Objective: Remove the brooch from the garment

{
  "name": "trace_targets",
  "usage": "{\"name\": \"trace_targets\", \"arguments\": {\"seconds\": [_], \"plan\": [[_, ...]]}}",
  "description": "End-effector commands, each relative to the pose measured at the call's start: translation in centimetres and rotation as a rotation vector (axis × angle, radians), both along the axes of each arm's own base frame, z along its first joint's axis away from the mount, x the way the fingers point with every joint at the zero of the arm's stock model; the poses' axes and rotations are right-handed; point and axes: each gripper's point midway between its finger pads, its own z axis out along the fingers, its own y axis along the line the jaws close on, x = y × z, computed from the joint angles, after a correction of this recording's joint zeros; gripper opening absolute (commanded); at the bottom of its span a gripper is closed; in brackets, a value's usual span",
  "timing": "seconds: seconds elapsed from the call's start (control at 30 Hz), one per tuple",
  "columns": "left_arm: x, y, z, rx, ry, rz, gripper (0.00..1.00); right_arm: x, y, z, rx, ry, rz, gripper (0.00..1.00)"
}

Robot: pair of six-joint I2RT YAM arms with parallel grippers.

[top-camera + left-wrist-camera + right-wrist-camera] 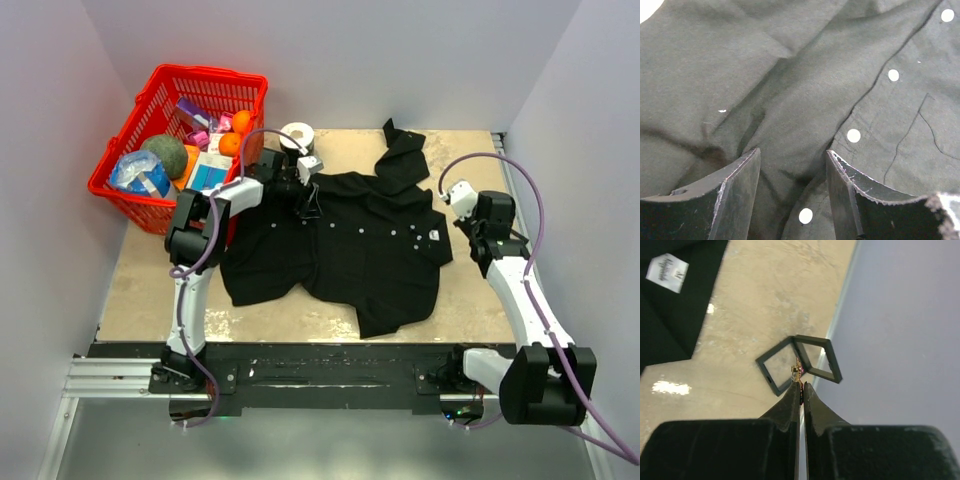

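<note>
The garment, a black short-sleeved shirt (370,260), lies spread on the table with white buttons and a white label (436,234). My left gripper (310,205) hovers over its upper left part. In the left wrist view it (794,151) is open and empty just above the cloth (790,75), a button between the fingers. My right gripper (480,232) is off the shirt's right edge. In the right wrist view it (801,385) is shut on the brooch (798,371), a tiny gold and pink pin, above a small open black box (775,365).
A red basket (130,120) with fruit and packets stands at the back left. A white tape roll (297,135) sits behind the shirt. The grey side wall (900,315) is close on the right, by the table's right edge.
</note>
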Motion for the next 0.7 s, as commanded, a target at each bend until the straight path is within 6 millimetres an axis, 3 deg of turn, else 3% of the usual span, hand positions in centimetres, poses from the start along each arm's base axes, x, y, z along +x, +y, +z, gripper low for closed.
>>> {"name": "trace_targets", "arguments": {"seconds": [0.0,0.03,0.07,0.13,0.2,0.37,0.53,0.67], "plan": [[-1.8,-0.5,3.9,-0.078,-0.07,-0.078,0.59,0.3,2.5,-0.6,0.123,0.022,0.12,0.0],[-3.3,-0.1,3.2,-0.077,-0.045,-0.085,0.59,0.4,2.7,-0.6,0.136,0.027,0.129,0.0],[-3.8,-0.2,5.5,-0.106,-0.103,-0.103,0.59,0.5,2.9,-0.9,0.15,0.039,0.14,0.0],[-5.4,0.1,5.9,-0.125,-0.121,-0.119,0.59,0.6,2.8,-1.7,0.166,0.061,0.134,0.0],[-6.4,0.2,7.5,-0.147,-0.135,-0.123,0.6,0.7,2.1,-2.7,0.165,0.08,0.113,0.0],[-6.6,-0.4,9.3,-0.206,-0.152,-0.112,0.6,1.1,0.3,-3.9,0.129,0.113,0.089,0.0],[-6.0,-1.1,9.8,-0.231,-0.16,-0.106,0.6,2.0,-0.9,-5.1,0.099,0.189,0.135,0.0],[-5.8,-1.3,9.9,-0.231,-0.165,-0.108,0.6,2.9,-3.3,-5.5,0.056,0.215,0.094,0.0]]}}
